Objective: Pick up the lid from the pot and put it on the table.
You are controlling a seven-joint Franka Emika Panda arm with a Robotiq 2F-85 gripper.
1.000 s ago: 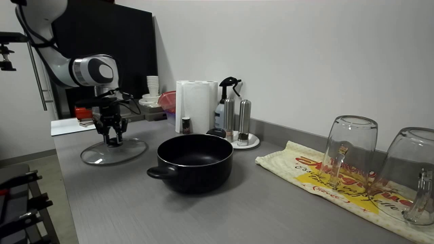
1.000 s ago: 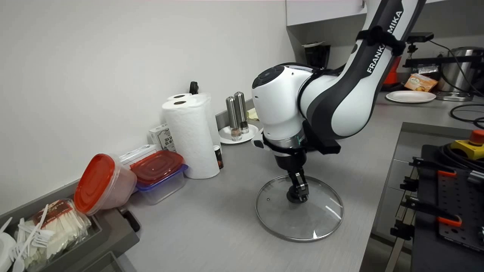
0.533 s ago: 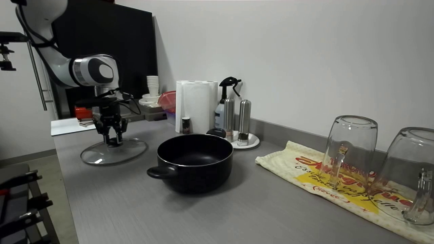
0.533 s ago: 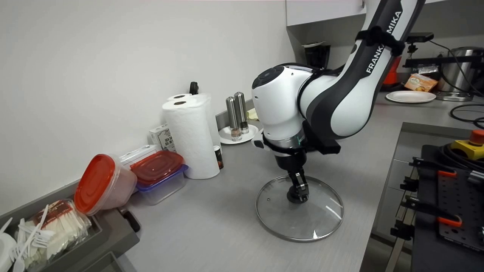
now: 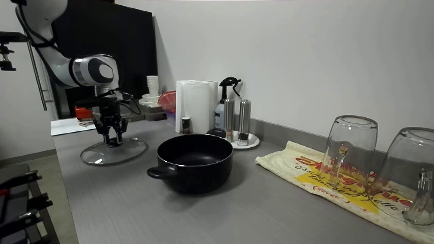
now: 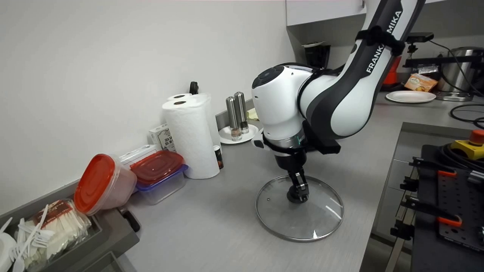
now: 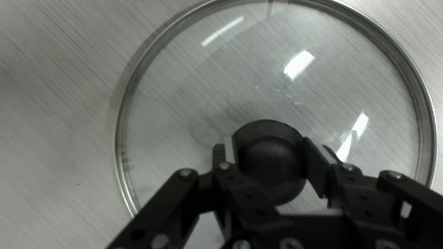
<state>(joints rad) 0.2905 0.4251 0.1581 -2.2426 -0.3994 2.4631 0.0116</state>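
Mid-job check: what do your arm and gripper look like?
The arm is white and rounded, with dark panels, FRANKA lettering, a black strap partly covering the marking, a silvery band and thin black cables. The gripper is black, two-fingered, with shiny screw heads.

Your gripper (image 7: 269, 162) shows a matt finish and shiny screw heads (image 7: 185, 173); your lid (image 6: 302, 217) is smooth, clear glass with a polished metal rim (image 7: 425, 131) and a dull knob (image 7: 271, 155). Your table (image 5: 142, 213) looks finely brushed, the pot (image 5: 200, 178) smooth with a low sheen. In an exterior view you have glossy glass mugs (image 5: 352, 142) and printed cloth (image 5: 284, 162) at near right, matt paper rolls (image 5: 196, 105) and bright metal mills (image 5: 244, 117) farther back.
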